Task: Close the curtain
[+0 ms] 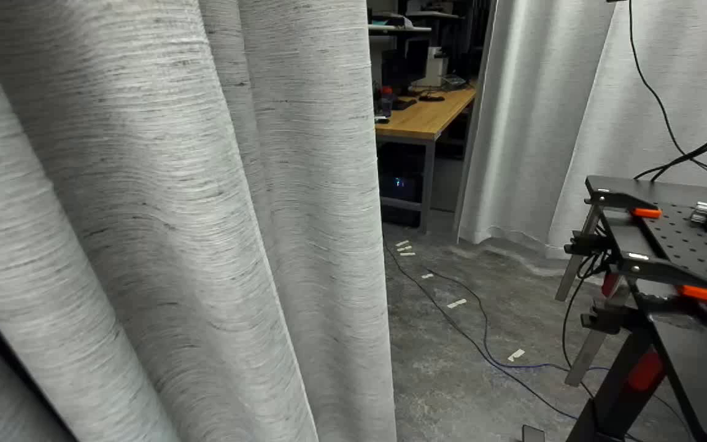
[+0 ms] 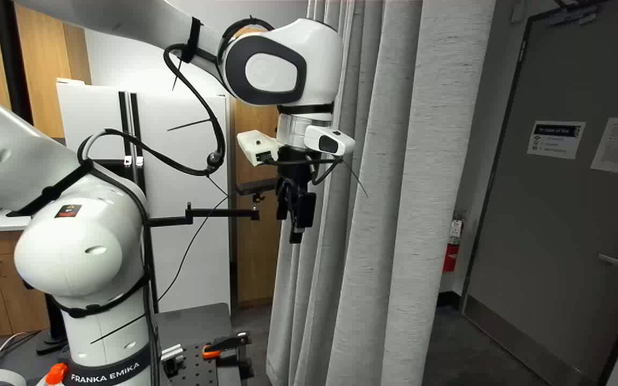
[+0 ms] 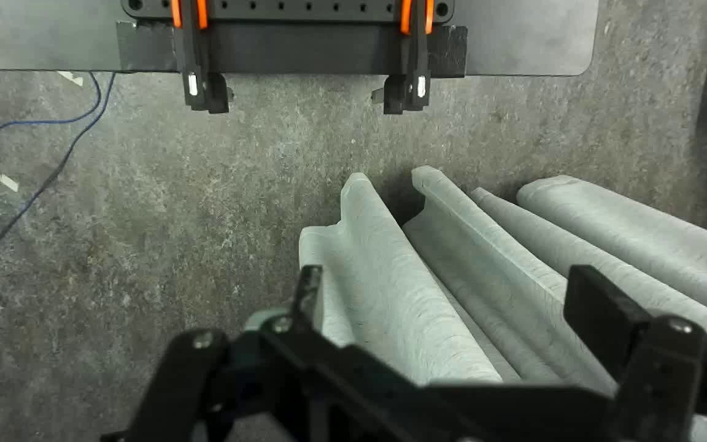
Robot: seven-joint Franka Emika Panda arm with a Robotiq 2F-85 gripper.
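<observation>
The curtain [image 1: 169, 184] is a large light grey-white drape with fine streaks and deep vertical folds. It fills the left half in an exterior view and hangs beside the arm in an exterior view [image 2: 427, 177]. In the wrist view its folds [image 3: 402, 288] run down to the floor below the gripper. My gripper [image 3: 455, 301] is open, with its fingers wide apart. It points down beside the curtain, as it also shows in an exterior view [image 2: 296, 222]. Curtain folds show between and beyond the fingers in the wrist view. I cannot tell whether the fingers touch the fabric.
A black table [image 3: 304, 49] holds a perforated plate and clamps with orange tips [image 1: 700, 293]. Cables [image 1: 452, 322] lie on the floor. Paler curtains [image 1: 525, 123] and a wooden desk [image 1: 427, 116] stand farther back. A grey door [image 2: 561, 214] is beyond the curtain.
</observation>
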